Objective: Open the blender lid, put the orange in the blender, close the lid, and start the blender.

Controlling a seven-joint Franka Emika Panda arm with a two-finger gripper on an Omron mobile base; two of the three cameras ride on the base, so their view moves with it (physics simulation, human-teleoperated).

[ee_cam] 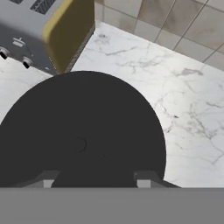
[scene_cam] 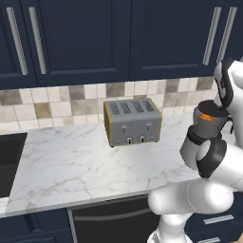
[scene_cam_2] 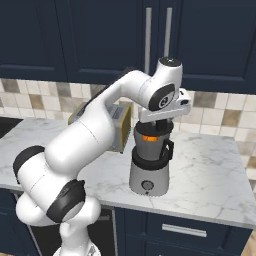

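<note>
The blender (scene_cam_2: 148,176) stands on the marble counter, its silver base with a round front knob facing me. Its dark translucent jar (scene_cam_2: 150,148) holds the orange (scene_cam_2: 148,138), also seen as an orange patch (scene_cam: 205,117) through the jar wall. The blender lid (ee_cam: 83,131), a flat black disc, sits level at the jar's top (scene_cam_2: 154,128); I cannot tell whether it is fully seated. My gripper (ee_cam: 96,180) points straight down over the jar, open over the lid, with its fingertips wide apart.
A boxy four-slot silver toaster (scene_cam: 132,122) stands by the tiled wall, just left of the blender, its yellowish side (ee_cam: 70,30) close to the lid. A dark sink (scene_cam: 9,161) lies at the counter's left end. Open marble (scene_cam_2: 210,170) lies right of the blender.
</note>
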